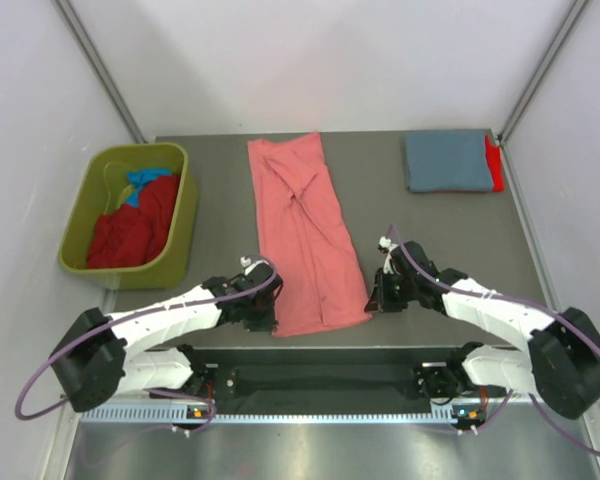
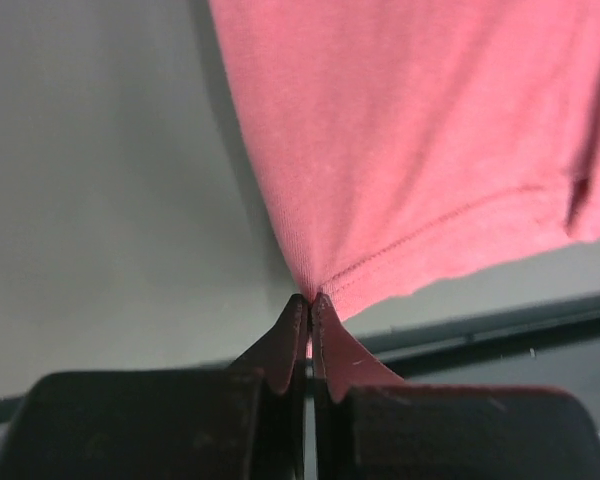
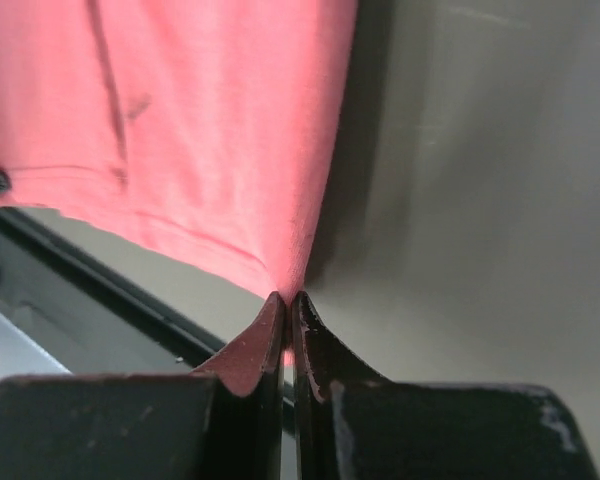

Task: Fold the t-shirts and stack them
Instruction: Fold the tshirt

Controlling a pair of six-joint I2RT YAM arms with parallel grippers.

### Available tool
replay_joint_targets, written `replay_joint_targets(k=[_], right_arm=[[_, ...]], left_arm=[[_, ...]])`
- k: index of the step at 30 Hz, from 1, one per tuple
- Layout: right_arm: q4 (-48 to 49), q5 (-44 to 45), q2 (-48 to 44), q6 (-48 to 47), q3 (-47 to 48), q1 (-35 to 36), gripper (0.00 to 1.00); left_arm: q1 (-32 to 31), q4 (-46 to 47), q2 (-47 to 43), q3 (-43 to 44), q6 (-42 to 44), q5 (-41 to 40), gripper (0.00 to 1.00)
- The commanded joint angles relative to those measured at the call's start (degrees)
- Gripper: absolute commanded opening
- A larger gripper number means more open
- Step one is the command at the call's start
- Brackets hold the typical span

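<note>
The salmon-pink t-shirt (image 1: 305,235) is soft matt knit cloth with a fine rib and a stitched hem. The table (image 1: 220,180) is smooth, matt grey-brown. At ten o'clock, the bin (image 1: 183,225) is smooth olive plastic with a slight sheen. At one o'clock, the grey-blue t-shirt (image 1: 445,160) is matt cloth. The fingers (image 2: 280,350) of the left gripper (image 2: 309,300) are dark, smooth, faintly glossy.

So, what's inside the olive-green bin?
The bin holds crumpled dark red cloth with bright blue cloth at its far end. Anything beneath them is covered.
</note>
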Motion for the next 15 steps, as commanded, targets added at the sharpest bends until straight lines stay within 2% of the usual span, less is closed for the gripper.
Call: replay_joint_targets(k=[1, 10, 15], right_arm=[[0.48, 1.06, -5.30, 4.08, -1.78, 2.62, 0.00], [-1.62, 3.53, -8.05, 4.62, -0.48, 4.21, 0.00], [-1.62, 4.05, -5.41, 1.72, 3.91, 4.30, 0.00]], left_arm=[[-2.29, -9.04, -4.28, 1.60, -6.97, -0.11, 0.00], [-4.05, -6.49, -5.43, 1.77, -7.59, 1.21, 0.00], [-3.79, -6.14, -3.59, 6.60, -6.45, -2.66, 0.00]])
